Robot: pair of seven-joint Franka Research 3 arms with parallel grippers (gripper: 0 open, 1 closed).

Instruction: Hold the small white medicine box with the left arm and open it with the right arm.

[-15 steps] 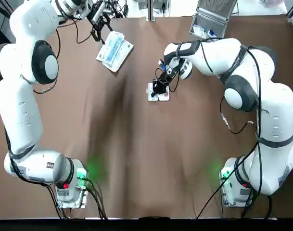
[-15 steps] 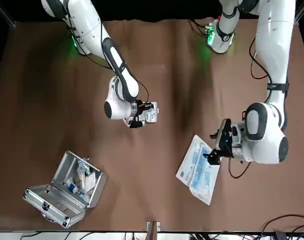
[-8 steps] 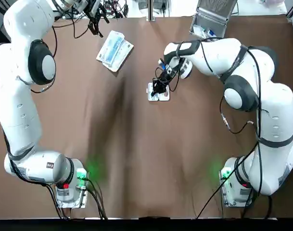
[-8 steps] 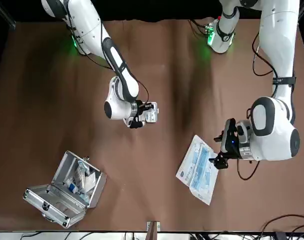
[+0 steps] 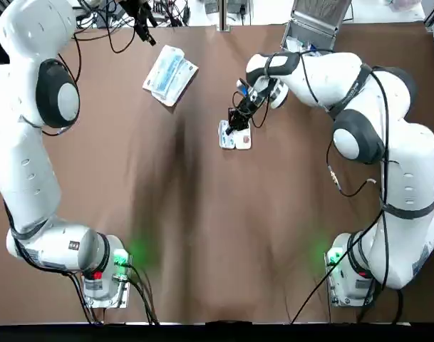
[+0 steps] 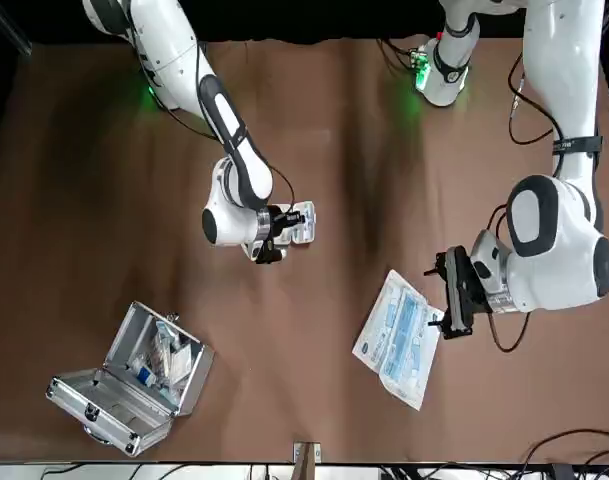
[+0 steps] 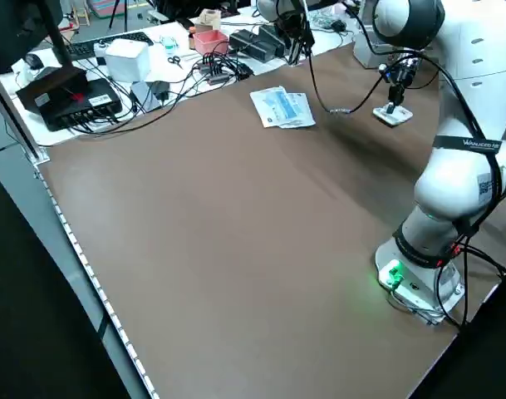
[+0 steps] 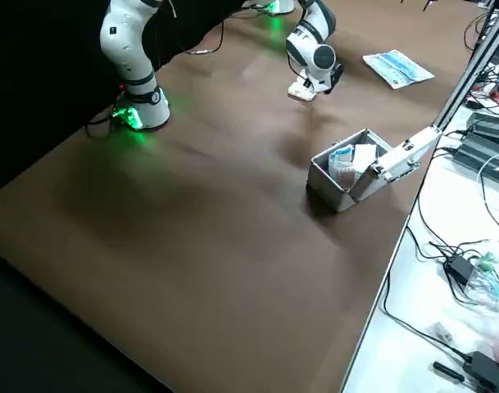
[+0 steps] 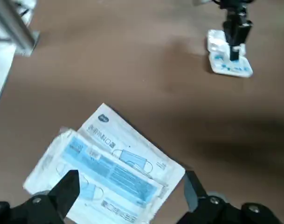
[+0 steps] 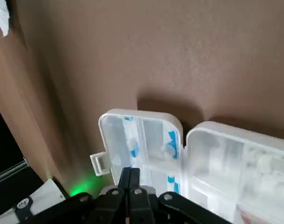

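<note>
The small white medicine box (image 5: 234, 135) lies on the brown table with its lid folded flat open, the compartments showing in the right wrist view (image 10: 179, 154). My right gripper (image 5: 236, 122) hangs just over the box's far edge, fingers (image 10: 130, 184) pressed together with nothing between them. The box also shows in the front view (image 6: 296, 222) beside that gripper (image 6: 267, 243). My left gripper (image 5: 142, 16) is at the table's far left, well away from the box. It is open, and its fingers (image 9: 67, 186) straddle a blue-and-white mask packet (image 9: 109, 168) without touching it.
The mask packet (image 5: 169, 74) lies at the back left. An open metal case (image 5: 309, 32) with supplies stands at the back right (image 6: 134, 380). Cables and boxes (image 7: 128, 66) crowd the bench past the table's far edge.
My left gripper has drawn back from the mask packet toward the far edge and turned. The right gripper has shifted slightly away from the box's middle toward its far edge.
</note>
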